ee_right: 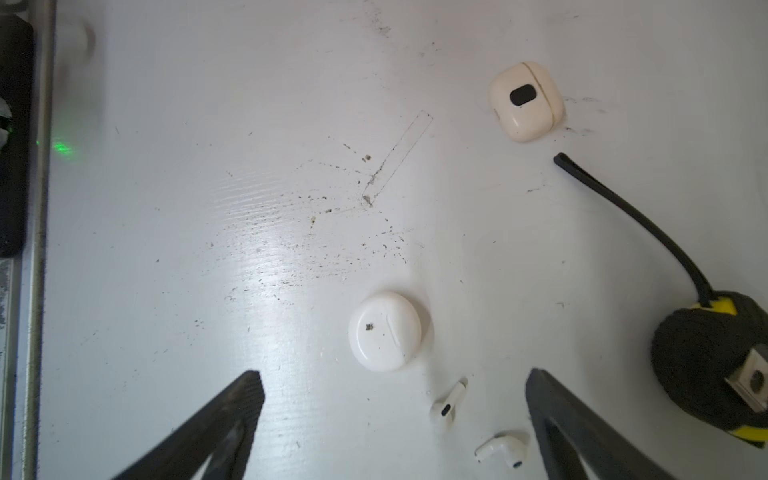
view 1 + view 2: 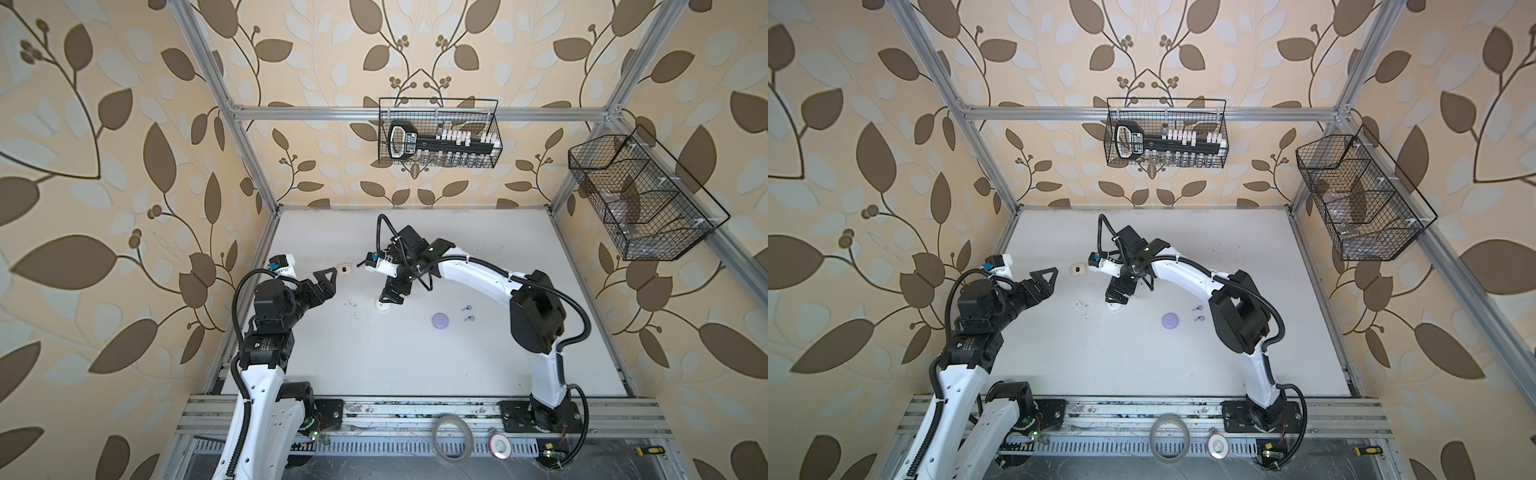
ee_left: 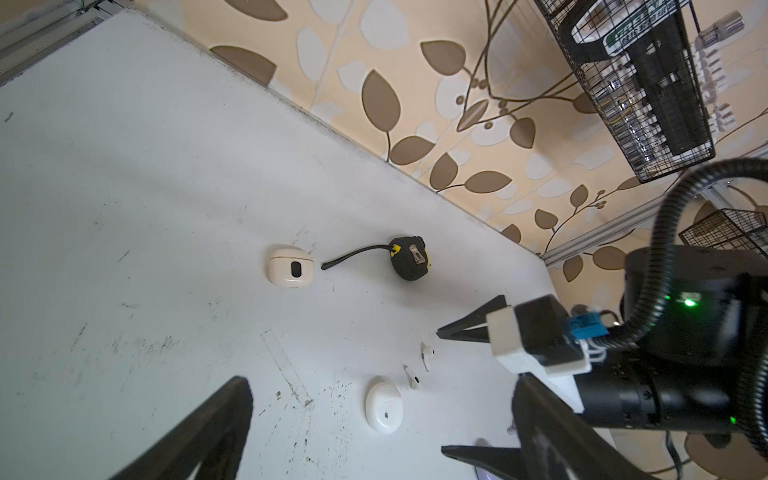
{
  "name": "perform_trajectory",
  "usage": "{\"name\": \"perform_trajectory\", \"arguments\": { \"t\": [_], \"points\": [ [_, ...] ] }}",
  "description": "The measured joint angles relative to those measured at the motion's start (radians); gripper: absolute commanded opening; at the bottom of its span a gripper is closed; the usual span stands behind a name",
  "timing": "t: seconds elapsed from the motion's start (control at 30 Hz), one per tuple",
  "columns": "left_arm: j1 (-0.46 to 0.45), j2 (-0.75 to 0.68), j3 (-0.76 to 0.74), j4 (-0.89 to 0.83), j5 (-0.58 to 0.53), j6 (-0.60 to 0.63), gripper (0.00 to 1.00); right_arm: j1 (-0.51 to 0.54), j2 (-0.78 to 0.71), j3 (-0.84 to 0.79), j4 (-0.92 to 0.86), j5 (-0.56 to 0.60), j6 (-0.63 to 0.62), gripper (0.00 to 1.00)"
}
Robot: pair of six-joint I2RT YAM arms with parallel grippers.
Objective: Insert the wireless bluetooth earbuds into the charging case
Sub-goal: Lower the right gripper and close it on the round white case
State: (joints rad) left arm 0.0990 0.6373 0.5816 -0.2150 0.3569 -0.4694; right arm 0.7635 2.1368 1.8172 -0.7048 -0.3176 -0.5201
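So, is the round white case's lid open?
No, the round white case lies shut, its seam closed, with two white earbuds loose beside it.

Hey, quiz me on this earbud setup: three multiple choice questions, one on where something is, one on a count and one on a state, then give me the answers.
1. Where do the two white earbuds lie?
A. On the table beside the white round case
B. Inside that case
C. In a wall basket

2. How many charging cases show on the table?
A. One
B. Three
C. Five

3. How is the right hand?
A. Shut on an earbud
B. Shut on nothing
C. Open, holding nothing

Answers:
1 A: both buds lie bare on the tabletop next to the closed case.
2 B: the white round case, a cream case and a lavender case.
3 C: its fingers stand wide apart, gripping nothing.
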Motion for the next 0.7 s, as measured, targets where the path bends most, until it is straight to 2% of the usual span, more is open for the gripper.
{"name": "perform_trajectory", "arguments": {
  "t": [0.27,0.43,0.7],
  "points": [
    [0.000,-0.001,0.000,0.000,0.000,0.000,0.99,0.035,0.164,0.068,-0.117,0.043,-0.055,0.99],
    [0.000,-0.001,0.000,0.000,0.000,0.000,0.99,0.043,0.175,0.068,-0.114,0.101,-0.061,0.98],
    [0.000,-0.003,0.000,0.000,0.000,0.000,0.99,0.048,0.174,0.068,-0.062,0.155,-0.066,0.91]
  ]
}}
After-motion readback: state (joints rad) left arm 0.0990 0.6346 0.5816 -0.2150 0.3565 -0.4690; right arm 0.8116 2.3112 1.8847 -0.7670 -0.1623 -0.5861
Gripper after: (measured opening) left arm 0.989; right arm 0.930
